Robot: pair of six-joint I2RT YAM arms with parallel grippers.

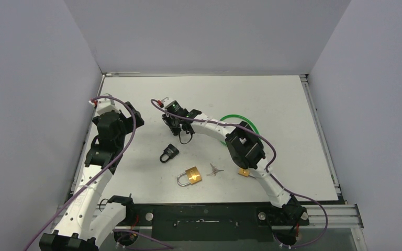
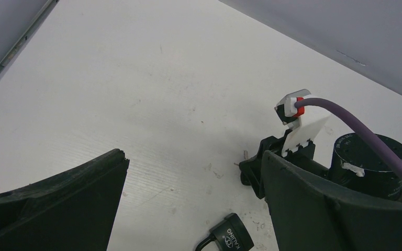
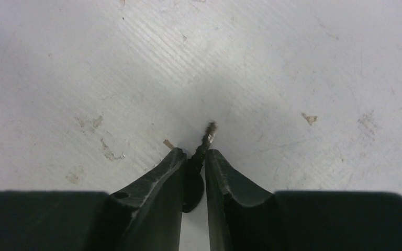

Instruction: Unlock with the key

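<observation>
Since the black padlock [image 1: 169, 153] lies flat with its shackle end toward the bases and its body end away, I judge the keyhole faces the right gripper [image 3: 193, 152], just beyond the padlock and the nearer tool. It pinches the key [image 3: 205, 142] by its dark head, blade pointing outward. Left gripper [image 2: 193, 157], far-left of the padlock: jaws wide, holding nothing.

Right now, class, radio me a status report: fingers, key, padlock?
Left fingers open, idle. Right fingers pinching key, blade out. Black padlock lies untouched, brass padlock nearby.
</observation>
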